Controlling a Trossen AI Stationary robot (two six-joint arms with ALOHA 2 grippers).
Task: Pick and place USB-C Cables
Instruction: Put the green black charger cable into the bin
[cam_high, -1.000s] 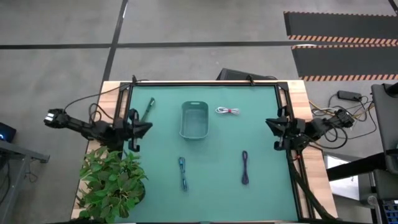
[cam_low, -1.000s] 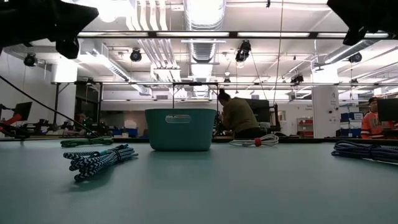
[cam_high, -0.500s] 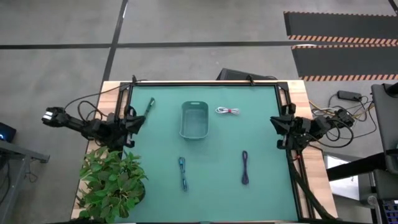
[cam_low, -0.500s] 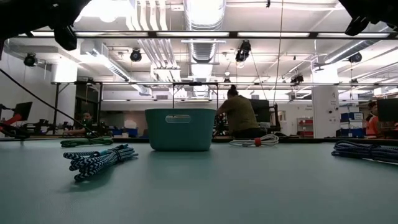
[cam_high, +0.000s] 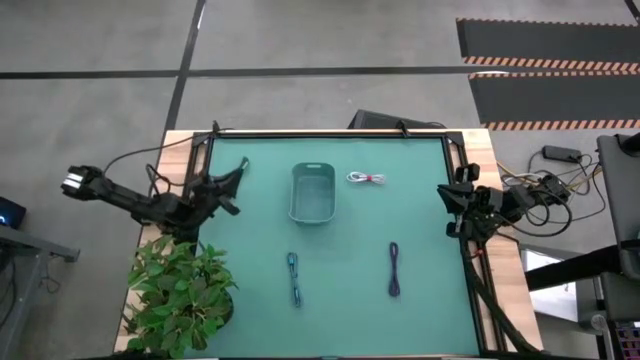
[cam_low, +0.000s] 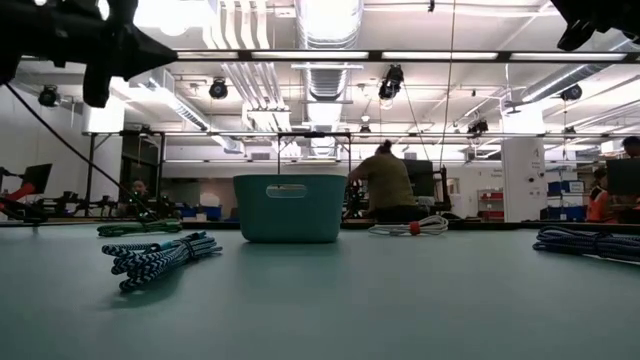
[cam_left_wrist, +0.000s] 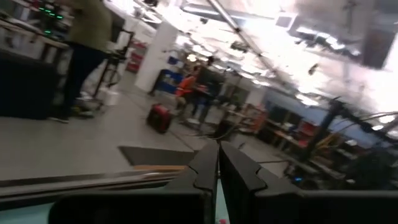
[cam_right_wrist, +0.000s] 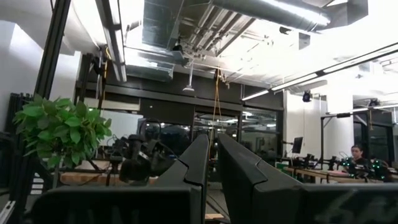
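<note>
Four cable bundles lie on the green table. The blue one is at the near middle and the dark purple one at the near right. The white one with a red tie is at the far right. The dark green one is at the far left, mostly hidden under my left gripper in the high view. My left gripper is shut and empty, raised above the green cable. My right gripper is shut and empty, raised at the table's right edge.
A teal basket stands at the far middle, between the green and white cables. A potted plant stands at the near left corner, beside the left arm. People stand and sit in the room beyond the far edge.
My left gripper has swung from the table's left edge toward the far edge and turned, so it now points slantwise over the dark green cable. My right gripper has drawn back slightly toward the right edge. The cables have not moved.
</note>
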